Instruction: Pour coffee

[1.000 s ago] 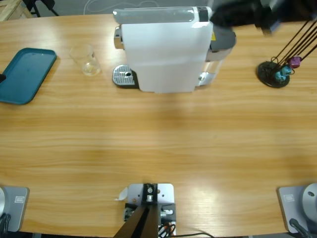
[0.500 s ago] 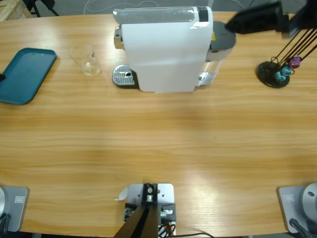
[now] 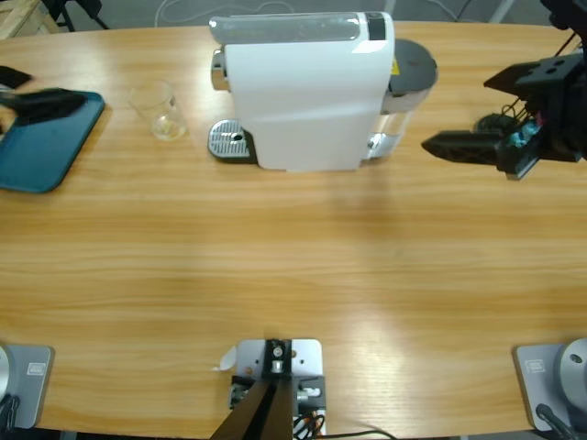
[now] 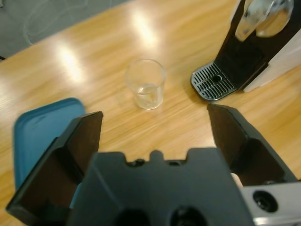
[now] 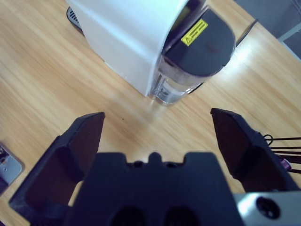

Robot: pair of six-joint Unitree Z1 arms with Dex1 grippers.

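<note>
A clear glass [image 3: 160,110] stands upright on the table left of the white coffee machine [image 3: 303,92], beside its metal drip tray [image 3: 229,140]. No coffee shows in any view. My left gripper [image 3: 46,89] hovers open over the teal tray [image 3: 37,151] at the far left. In the left wrist view, the glass [image 4: 145,84] and drip tray [image 4: 214,84] lie ahead of my left gripper [image 4: 153,123], which holds nothing. My right gripper [image 3: 456,113] hangs open and empty to the right of the machine. It [image 5: 157,115] looks down on the machine's water tank [image 5: 188,66].
A black capsule stand [image 3: 503,137] with teal and purple capsules sits at the right, partly hidden behind my right gripper. The water tank [image 3: 408,78] is on the machine's right side. Bare wooden table [image 3: 293,266] spreads across the front.
The right arm swung from behind the machine's top to the table's right side and came forward. The left gripper came into view over the teal tray.
</note>
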